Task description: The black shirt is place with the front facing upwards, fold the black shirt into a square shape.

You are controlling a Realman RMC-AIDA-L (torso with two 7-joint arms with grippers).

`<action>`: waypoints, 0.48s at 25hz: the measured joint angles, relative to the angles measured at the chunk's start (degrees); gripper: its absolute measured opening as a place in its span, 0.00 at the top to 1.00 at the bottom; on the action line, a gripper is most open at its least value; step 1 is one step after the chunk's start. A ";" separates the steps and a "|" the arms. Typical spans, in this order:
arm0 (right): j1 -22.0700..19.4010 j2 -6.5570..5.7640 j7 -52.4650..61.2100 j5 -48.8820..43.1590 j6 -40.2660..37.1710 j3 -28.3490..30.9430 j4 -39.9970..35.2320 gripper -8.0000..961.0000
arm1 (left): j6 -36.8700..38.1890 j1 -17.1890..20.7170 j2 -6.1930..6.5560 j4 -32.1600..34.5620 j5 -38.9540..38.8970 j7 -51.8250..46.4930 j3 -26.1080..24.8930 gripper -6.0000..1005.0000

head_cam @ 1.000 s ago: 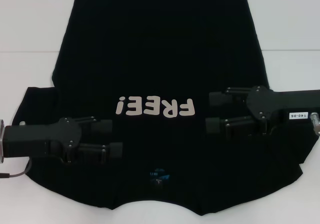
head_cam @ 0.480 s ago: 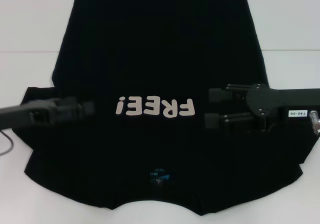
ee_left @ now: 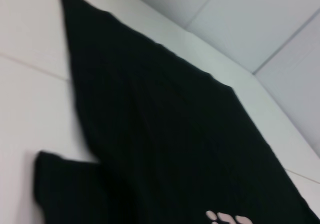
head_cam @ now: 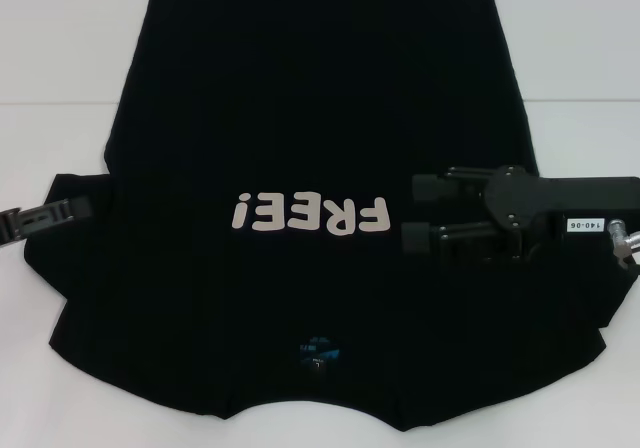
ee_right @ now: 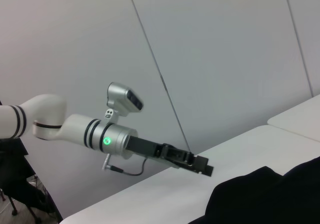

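The black shirt (head_cam: pixel 320 98) lies flat on the white table, front up, with pale "FREE!" lettering (head_cam: pixel 308 213) at its middle and a small bluish neck label (head_cam: pixel 318 351) near my side. My right gripper (head_cam: pixel 425 213) hovers open over the shirt's right part, just beside the lettering, with nothing between its fingers. Over the left sleeve (head_cam: pixel 75 243), at the shirt's left edge, my left gripper (head_cam: pixel 88 207) shows edge-on. The right wrist view shows that left gripper (ee_right: pixel 202 168) above the table, near the shirt (ee_right: pixel 270 194). The left wrist view shows the shirt (ee_left: pixel 175 134) and a sleeve (ee_left: pixel 65 189).
The white table (head_cam: pixel 60 68) shows bare on both sides of the shirt and beyond it. A seam line crosses the table (head_cam: pixel 50 103). Grey wall panels (ee_right: pixel 225 59) stand behind the table.
My left arm has drawn back to the left, from over the shirt's front to the left sleeve edge, and has turned edge-on. The right gripper has edged slightly left.
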 joint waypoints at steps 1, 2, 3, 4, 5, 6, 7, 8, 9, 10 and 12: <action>0.08 0.00 0.01 0.00 0.10 0.00 0.01 0.04 | -0.12 0.62 0.29 -0.01 0.02 -0.78 -0.02 0.09; 0.13 0.00 0.02 0.00 0.16 0.00 0.01 0.04 | -0.14 1.16 0.39 0.06 0.04 -1.42 -0.04 0.10; 0.18 0.00 0.04 0.01 0.25 0.00 0.02 0.04 | -0.17 1.37 0.44 0.11 0.12 -1.71 -0.07 0.10; 0.24 0.00 0.04 0.10 0.33 0.00 0.02 0.04 | -0.43 1.88 0.54 0.28 0.79 -2.79 -0.21 0.10; 0.28 0.00 0.04 0.25 0.35 0.00 0.02 0.04 | -0.53 1.94 0.56 0.30 1.01 -3.04 -0.24 0.10; 0.29 0.00 0.04 0.44 0.39 0.00 0.03 0.04 | -0.89 2.05 0.59 0.32 1.66 -3.60 -0.30 0.10; 0.29 0.00 0.05 0.59 0.48 0.00 0.03 0.04 | -1.45 2.12 0.59 0.34 2.54 -4.26 -0.34 0.10; 0.30 0.00 0.05 0.67 0.62 0.00 0.03 0.04 | -2.16 2.10 0.59 0.28 3.37 -4.83 -0.33 0.10; 0.30 0.00 0.06 0.72 0.77 0.00 0.03 0.04 | -2.72 2.04 0.59 0.14 4.05 -5.16 -0.32 0.10; 0.31 0.00 0.06 0.74 0.92 0.00 0.03 0.04 | -3.44 1.90 0.57 -0.11 4.84 -5.49 -0.28 0.10; 0.31 0.00 0.07 0.78 0.99 0.00 0.03 0.04 | -4.92 1.61 0.33 -0.47 5.65 -6.11 0.07 0.10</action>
